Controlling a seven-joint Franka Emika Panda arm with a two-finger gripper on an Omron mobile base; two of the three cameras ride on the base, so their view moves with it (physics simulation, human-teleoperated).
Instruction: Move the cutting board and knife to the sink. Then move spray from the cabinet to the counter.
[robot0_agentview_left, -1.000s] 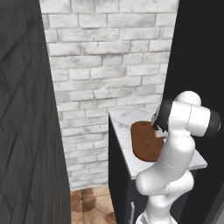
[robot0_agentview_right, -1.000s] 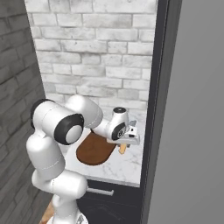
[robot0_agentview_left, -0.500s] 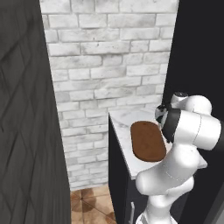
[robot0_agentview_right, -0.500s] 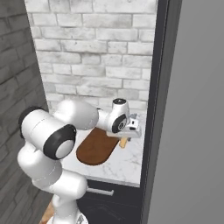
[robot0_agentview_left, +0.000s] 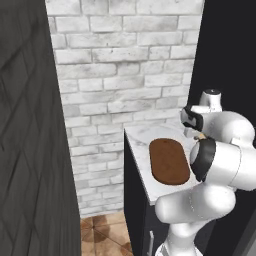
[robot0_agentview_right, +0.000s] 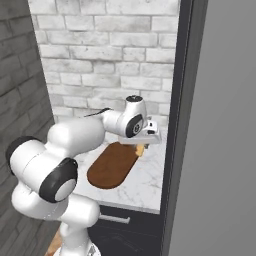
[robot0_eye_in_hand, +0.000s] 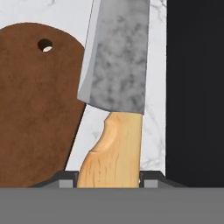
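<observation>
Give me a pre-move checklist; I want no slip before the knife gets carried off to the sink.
1. Knife handle between the gripper fingertips: ok, the tan handle of the knife sits centred between them.
2. Grip closed on the handle: ok, both fingertips look pressed against its sides in the hand view.
3. Knife lifted off the counter: cannot tell; the hand hides it in both base views.
4. Blade beside the board, not on it: ok, the blade lies over marble right of the board's edge.
5. Board flat on the counter: ok.
6. Path to the sink: cannot tell.
</observation>
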